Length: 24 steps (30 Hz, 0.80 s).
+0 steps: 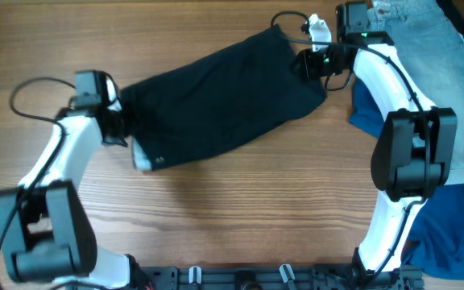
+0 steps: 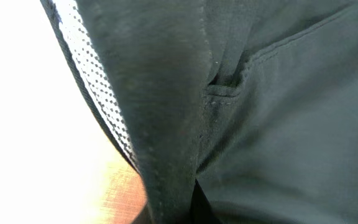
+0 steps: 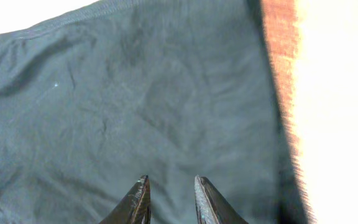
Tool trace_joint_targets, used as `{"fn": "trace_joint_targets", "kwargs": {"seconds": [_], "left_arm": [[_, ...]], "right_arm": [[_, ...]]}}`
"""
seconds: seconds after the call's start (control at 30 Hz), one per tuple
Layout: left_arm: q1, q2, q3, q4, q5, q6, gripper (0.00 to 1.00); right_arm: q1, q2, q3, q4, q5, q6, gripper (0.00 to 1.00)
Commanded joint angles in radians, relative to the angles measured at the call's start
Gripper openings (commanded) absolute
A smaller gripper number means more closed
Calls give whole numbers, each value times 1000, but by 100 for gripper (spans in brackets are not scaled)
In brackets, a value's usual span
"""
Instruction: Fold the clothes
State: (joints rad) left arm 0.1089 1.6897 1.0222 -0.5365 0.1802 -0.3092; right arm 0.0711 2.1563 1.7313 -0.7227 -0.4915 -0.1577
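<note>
desk (image 1: 216, 209): bare wood grain, carrying everything; the nearest strip in front of the arm bases holds nothing but the mounts.
left arm (image 1: 55, 161): white and black, reaching away from its base towards the left end of the dark garment.
left tool (image 1: 119, 121): closed tight on the left edge of the black shorts (image 1: 224, 97); the left wrist view shows a raised fold of that cloth running straight in at the bottom of the frame.
mesh lining (image 2: 95, 93): pale, dotted, showing along the edge of the gripped fold; a stitched pocket seam (image 2: 229, 87) lies just beside it.
black shorts: lying flat across the middle of the desk, slanting from near-left up to far-right, with a pale patch at the near-left corner.
right arm (image 1: 401, 145): bends over the royal-blue garment (image 1: 457, 225) and reaches to the far-right end of the shorts.
right tool (image 3: 169, 193): fingers a narrow gap apart, tips over the dark cloth near its edge; no cloth visibly pinched between them.
denim shorts (image 1: 425, 48): light blue, far right corner, behind the right arm, apart from the black shorts.
</note>
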Motion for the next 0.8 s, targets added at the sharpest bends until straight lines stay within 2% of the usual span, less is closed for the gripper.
{"fn": "trace_joint_targets", "kwargs": {"seconds": [0.0,0.23,0.33,0.53,0.57,0.77], "left_arm": [[28,-78,169,-137,-22,67,4],[53,-78,352,-348,-75,159,4],[53,-78,449,-392,-158,191,4],[53,-68,510,-353,-169,216,4],[48,-61,510,-320,-110,212,4],[-64,19,510,-198,-23,84,4]], "right_arm": [[15,-7,36,-48,-34,0,24],[72,-6,35,-93,-64,-23,23],[95,-3,27,-63,-64,12,17],[111,-3,21,-61,-93,31,12],[111,-3,21,-62,-94,36,12],[111,-3,22,-59,-94,64,9]]}}
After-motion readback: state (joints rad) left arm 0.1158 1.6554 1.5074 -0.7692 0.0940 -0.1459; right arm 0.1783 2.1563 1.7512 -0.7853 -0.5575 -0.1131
